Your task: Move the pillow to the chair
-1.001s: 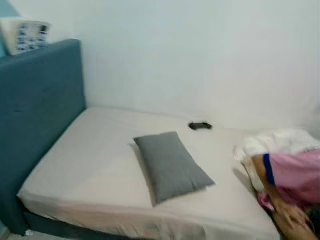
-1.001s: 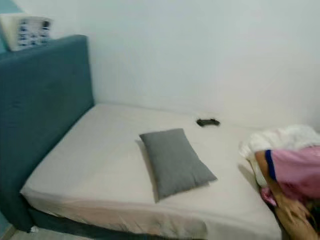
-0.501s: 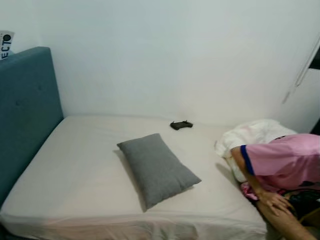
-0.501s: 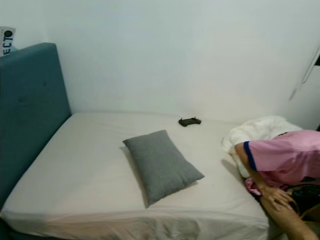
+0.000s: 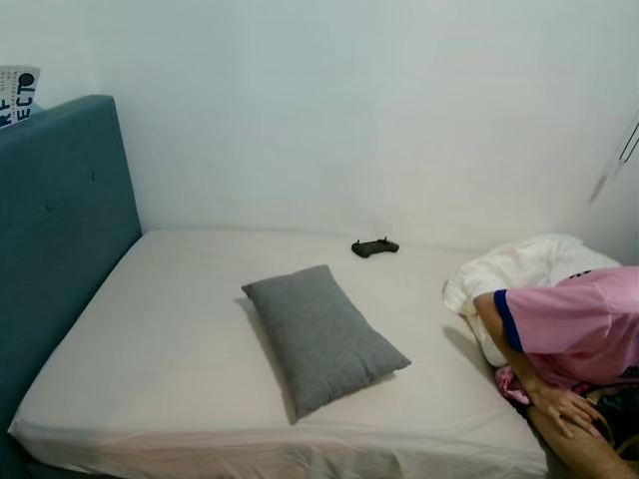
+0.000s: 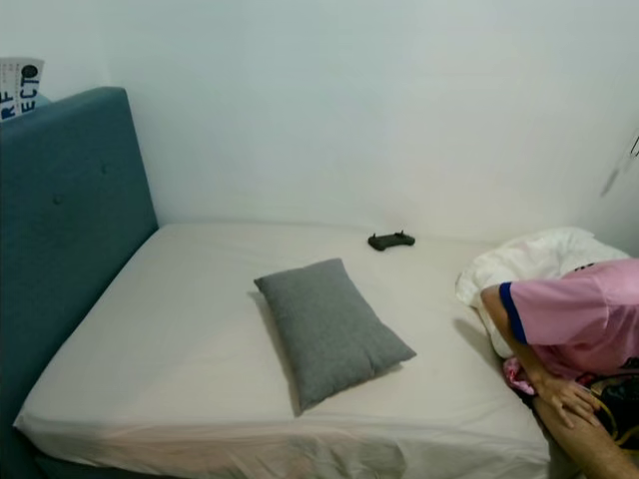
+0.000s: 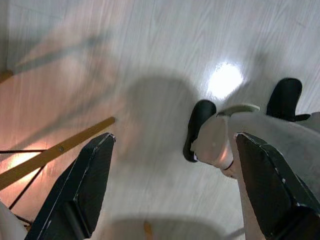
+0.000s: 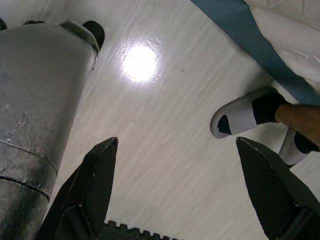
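Observation:
A grey rectangular pillow (image 5: pixel 321 335) lies at an angle near the middle of the bed (image 5: pixel 150 339), on its pale sheet. Both arms hang down at my sides. The left gripper (image 7: pixel 170 185) points at the pale wooden floor, fingers spread wide with nothing between them. The right gripper (image 8: pixel 175 195) also faces the floor, open and holding nothing. Neither gripper is near the pillow.
A teal headboard (image 5: pixel 55 230) bounds the bed on the left, with a white wall behind. A small black controller (image 5: pixel 374 246) lies at the far edge. A person in a pink shirt (image 5: pixel 574 324) leans in at the right beside white bedding (image 5: pixel 519 269); their sandalled foot (image 8: pixel 245 112) is on the floor.
The camera has swung: the bed and pillow now sit more central and sharper, the headboard less dominant. The pillow itself lies as before. The person stays at the right edge.

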